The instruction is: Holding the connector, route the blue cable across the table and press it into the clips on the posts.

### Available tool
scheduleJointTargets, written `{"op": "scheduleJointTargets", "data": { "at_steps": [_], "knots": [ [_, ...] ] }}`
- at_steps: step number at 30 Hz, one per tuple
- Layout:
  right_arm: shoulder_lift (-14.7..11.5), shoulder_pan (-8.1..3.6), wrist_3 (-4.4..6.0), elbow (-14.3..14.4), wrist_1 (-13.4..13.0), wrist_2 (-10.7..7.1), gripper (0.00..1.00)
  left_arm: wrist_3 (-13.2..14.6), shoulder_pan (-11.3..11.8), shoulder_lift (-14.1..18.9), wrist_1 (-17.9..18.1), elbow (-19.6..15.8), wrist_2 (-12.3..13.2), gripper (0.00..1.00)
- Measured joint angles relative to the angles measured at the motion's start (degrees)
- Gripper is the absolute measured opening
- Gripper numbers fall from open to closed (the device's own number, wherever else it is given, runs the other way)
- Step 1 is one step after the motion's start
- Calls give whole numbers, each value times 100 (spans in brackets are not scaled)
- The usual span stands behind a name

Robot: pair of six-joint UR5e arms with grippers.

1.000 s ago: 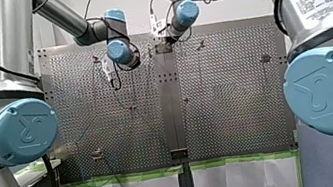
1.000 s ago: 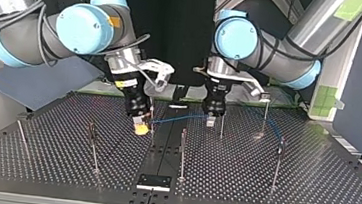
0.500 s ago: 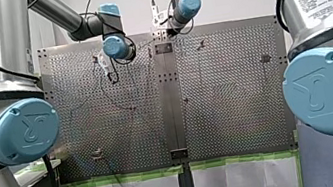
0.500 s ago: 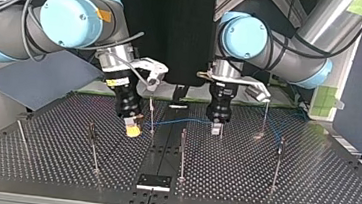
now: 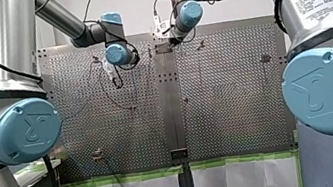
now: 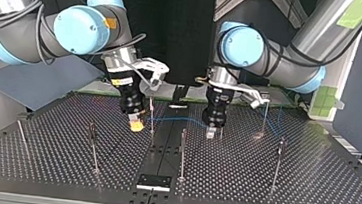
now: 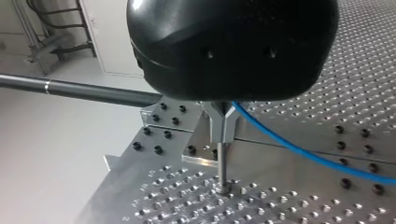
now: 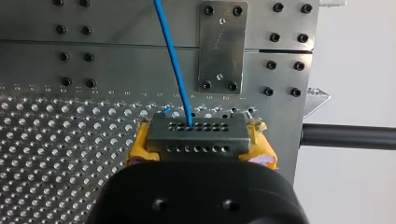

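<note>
Arms reach to the far middle of the perforated table (image 6: 311,185), both wrists turned down. In the top view my right gripper (image 6: 136,124) hangs low and a little tilted, with a thin post (image 6: 151,115) just beside it. My left gripper (image 6: 211,131) stands upright near a second post (image 6: 221,132). The blue cable (image 6: 177,118) runs between the two grippers, above the table.

Other posts stand apart in front of them, the rightmost in the picture holding the cable at its top.

The right wrist view shows more: my yellow pads (image 8: 261,156) are closed on the metal connector (image 8: 196,135). The cable leaves its upper row of holes and passes beside a screwed plate (image 8: 222,46).

In the left wrist view my metal fingers (image 7: 223,122) are pressed together just over the post's tip. The cable comes out at their side – whether it is pinched between them I cannot tell.

The front view shows both grippers far and small; the cable is too thin to follow there.
</note>
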Motion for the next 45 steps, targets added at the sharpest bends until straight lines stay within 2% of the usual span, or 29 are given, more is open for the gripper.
{"op": "scheduleJointTargets", "data": {
  "at_steps": [9,16,24,34,45],
  "knots": [
    [51,-51,28,-9,-64,-76,0,-39,79,-248,-131,313,106,0],
    [267,-185,72,-80,-186,-257,0,-62,127,-361,-179,664,159,0],
    [321,-321,141,-176,-213,-380,0,-98,195,-505,-192,776,240,0],
    [413,-509,197,-208,-247,-539,0,-100,225,-972,-219,1081,312,0],
    [454,-633,228,-266,-285,-662,0,-108,281,-1018,-290,1180,354,0]
  ]
}}
